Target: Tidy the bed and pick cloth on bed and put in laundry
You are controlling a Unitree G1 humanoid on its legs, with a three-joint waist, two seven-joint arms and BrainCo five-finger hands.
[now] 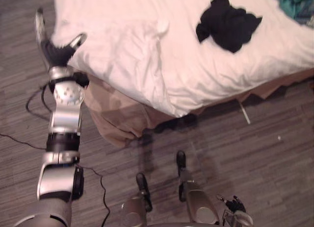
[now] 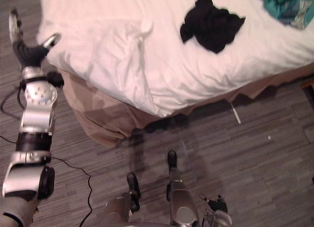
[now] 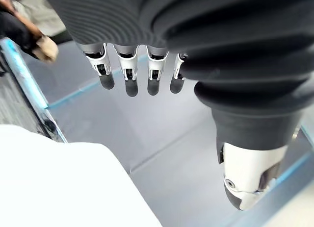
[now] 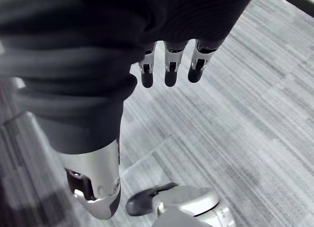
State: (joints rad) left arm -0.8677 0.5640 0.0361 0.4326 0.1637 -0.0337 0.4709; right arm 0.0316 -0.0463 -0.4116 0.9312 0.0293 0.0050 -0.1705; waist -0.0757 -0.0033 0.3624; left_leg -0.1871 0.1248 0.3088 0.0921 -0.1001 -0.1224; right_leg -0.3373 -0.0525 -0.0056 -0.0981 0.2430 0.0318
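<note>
A crumpled black cloth (image 1: pixel 228 23) lies on the white bed (image 1: pixel 147 60), toward its far right part. A teal cloth (image 1: pixel 294 4) sits at the bed's far right edge. My left hand (image 1: pixel 56 50) is raised at the bed's left corner, open, with fingers spread and nothing in it. In its wrist view the fingers (image 3: pixel 130 72) point out sideways, with the white sheet (image 3: pixel 59 183) off to the lower left. My right hand (image 4: pixel 98 65) hangs low over the grey floor with fingers (image 4: pixel 169 70) relaxed and holding nothing, well away from both cloths.
A tan bed skirt (image 1: pixel 115 114) hangs below the rumpled sheet at the near corner. Grey striped carpet (image 1: pixel 274 153) stretches in front of the bed, with a thin white strip (image 1: pixel 244 113) lying on it. A person (image 3: pixel 29 36) shows beyond my left hand.
</note>
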